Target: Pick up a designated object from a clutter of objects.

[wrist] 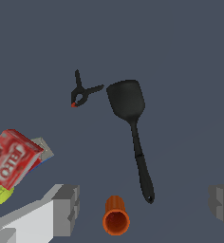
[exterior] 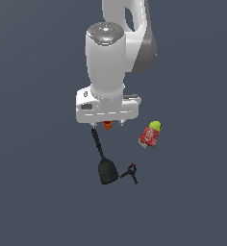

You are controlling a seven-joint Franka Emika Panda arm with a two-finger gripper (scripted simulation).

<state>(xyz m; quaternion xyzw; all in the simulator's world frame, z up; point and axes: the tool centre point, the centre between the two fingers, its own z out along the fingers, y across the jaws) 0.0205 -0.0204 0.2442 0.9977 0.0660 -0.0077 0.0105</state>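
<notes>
The black spatula lies flat on the dark floor, blade toward the viewer in the exterior view and thin handle running back under my hand. In the wrist view its blade and handle show in full. My gripper is open and empty, hovering over the handle's far end. In the wrist view the gripper has grey fingertips set wide apart, with the handle end and the orange cup between them. Nothing is held.
The tiny orange cup lies beside the handle end. The small black clamp with a red spot sits close to the blade. The red box with a yellow-green ball beside it lies at the exterior view's right.
</notes>
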